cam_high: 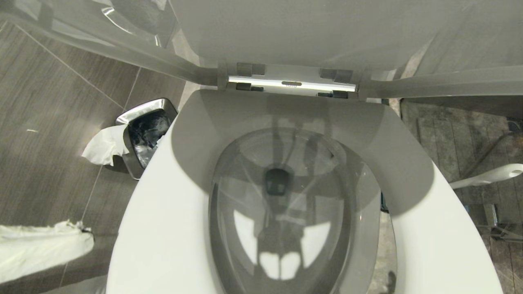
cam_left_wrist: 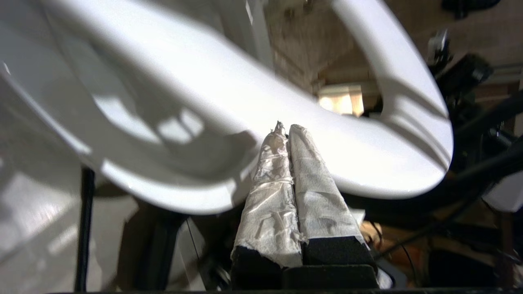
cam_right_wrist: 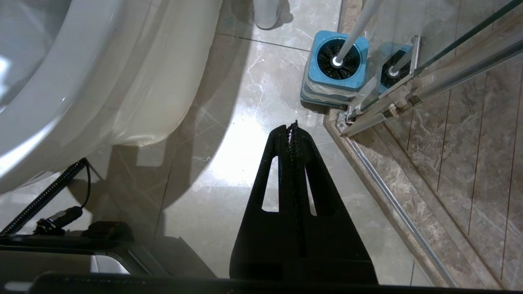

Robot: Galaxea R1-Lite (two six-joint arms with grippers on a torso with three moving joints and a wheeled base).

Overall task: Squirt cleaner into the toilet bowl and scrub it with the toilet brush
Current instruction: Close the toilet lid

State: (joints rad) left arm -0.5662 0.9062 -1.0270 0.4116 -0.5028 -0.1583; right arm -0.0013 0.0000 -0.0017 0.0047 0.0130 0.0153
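Observation:
The toilet bowl [cam_high: 163, 228] fills the head view, seat partway up and lid raised, with clear water and no cleaner showing. My left gripper [cam_high: 87, 240], fingers wrapped in white paper, is shut and empty at the bowl's left side; in the left wrist view its tips [cam_left_wrist: 284, 127] lie close to the white seat [cam_left_wrist: 367, 163]. The toilet brush [cam_right_wrist: 337, 61] stands in its square blue base on the floor, its white handle [cam_high: 490, 176] leaning out right of the bowl. My right gripper [cam_right_wrist: 292, 125] hangs shut and empty over the floor, short of the brush.
A small steel bin [cam_high: 143, 130] with tissue [cam_high: 105, 145] hanging out stands left of the bowl. A glass shower door with a metal track [cam_right_wrist: 392, 102] runs beside the brush. Cables [cam_right_wrist: 49, 196] lie by the bowl's foot.

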